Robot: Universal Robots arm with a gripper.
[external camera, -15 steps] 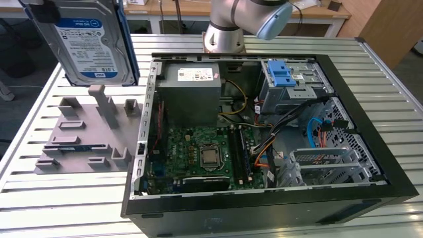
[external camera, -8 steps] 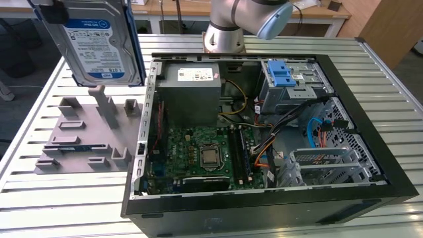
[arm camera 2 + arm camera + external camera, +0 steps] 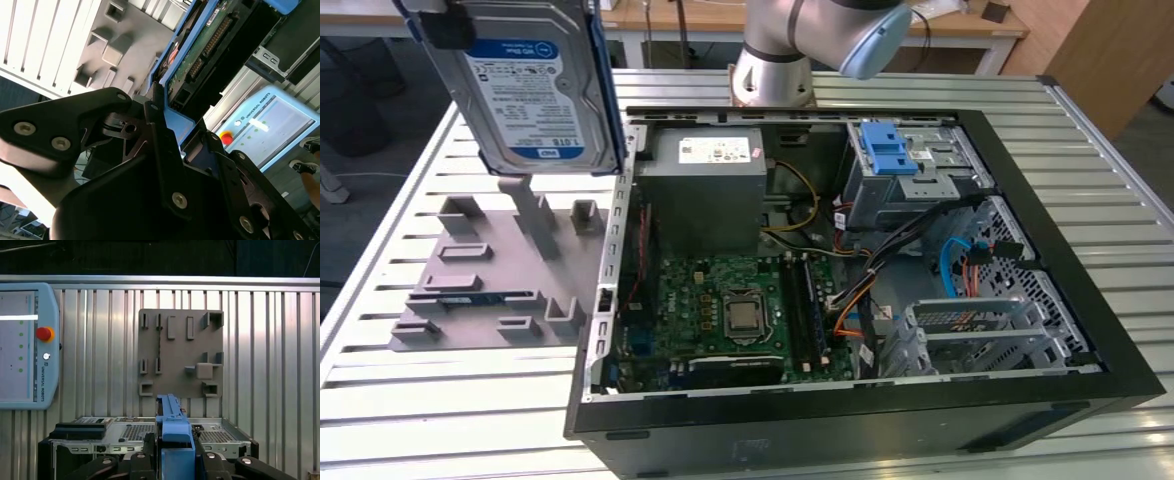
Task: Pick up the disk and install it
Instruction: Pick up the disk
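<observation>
The disk (image 3: 534,90), a silver hard drive with a white and blue label and blue side rails, hangs upright in the air at the exterior view's upper left. It is above the grey fixture plate (image 3: 480,270) and outside the open computer case (image 3: 1047,210). My gripper (image 3: 182,120) is shut on the disk, its black fingers (image 3: 155,115) clamping the blue rail. The disk's green circuit board (image 3: 210,45) shows in the second wrist view. In the first wrist view the blue rail (image 3: 172,420) stands between the fingers of the gripper (image 3: 175,447).
Inside the case are a grey power supply box (image 3: 707,180), the motherboard (image 3: 734,300) and a silver cage with a blue latch (image 3: 894,150). The arm's base (image 3: 774,60) stands behind the case. A teach pendant (image 3: 25,345) lies on the slatted metal table (image 3: 454,400).
</observation>
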